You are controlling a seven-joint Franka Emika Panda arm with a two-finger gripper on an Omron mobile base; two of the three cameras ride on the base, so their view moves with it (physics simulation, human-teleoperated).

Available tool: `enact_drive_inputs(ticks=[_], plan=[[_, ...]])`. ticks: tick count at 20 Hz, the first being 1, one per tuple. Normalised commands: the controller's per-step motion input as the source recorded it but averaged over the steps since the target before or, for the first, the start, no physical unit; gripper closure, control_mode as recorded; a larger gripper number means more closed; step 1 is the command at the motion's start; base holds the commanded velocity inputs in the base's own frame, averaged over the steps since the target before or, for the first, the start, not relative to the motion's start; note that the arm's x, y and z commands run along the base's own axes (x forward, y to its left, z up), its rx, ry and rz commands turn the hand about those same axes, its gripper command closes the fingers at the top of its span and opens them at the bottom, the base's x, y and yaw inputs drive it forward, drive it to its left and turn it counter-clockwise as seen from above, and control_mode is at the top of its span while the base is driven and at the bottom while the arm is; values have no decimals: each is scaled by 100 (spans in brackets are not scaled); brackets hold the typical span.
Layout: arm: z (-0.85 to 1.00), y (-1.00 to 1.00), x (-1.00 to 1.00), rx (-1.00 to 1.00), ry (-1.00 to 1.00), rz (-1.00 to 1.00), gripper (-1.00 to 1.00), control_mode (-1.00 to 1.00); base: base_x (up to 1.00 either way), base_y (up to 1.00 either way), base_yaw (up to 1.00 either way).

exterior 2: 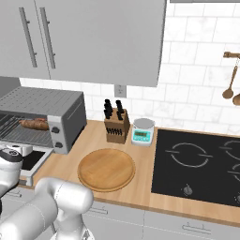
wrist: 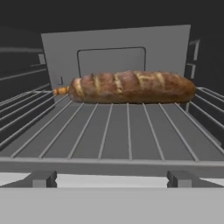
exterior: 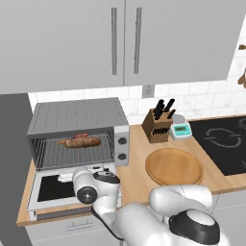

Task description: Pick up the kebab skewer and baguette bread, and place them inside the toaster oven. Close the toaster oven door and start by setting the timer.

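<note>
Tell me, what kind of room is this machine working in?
A kitchen, by the look of it: a toaster oven with bread inside sits on a wooden counter, beside a knife block and a black cooktop, under wall cabinets.

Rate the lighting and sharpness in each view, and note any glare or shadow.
Left base view: even, flat light, no glare; the toaster oven casts little shadow on the counter. Right base view: equally soft, slightly blurry. Hand view: dim oven interior, the baguette is the most colourful thing, edges soft, wire rack grey and low-contrast.
</note>
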Motion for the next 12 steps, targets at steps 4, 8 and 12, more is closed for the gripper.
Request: enact_drive_inputs(ticks=[4,8,12], plan=[[4,0,1,0,0,0,-100,-100,0,0,0],[4,0,0,0,0,0,-100,-100,0,0,0],[0,0,0,0,0,0,-100,-100,0,0,0]])
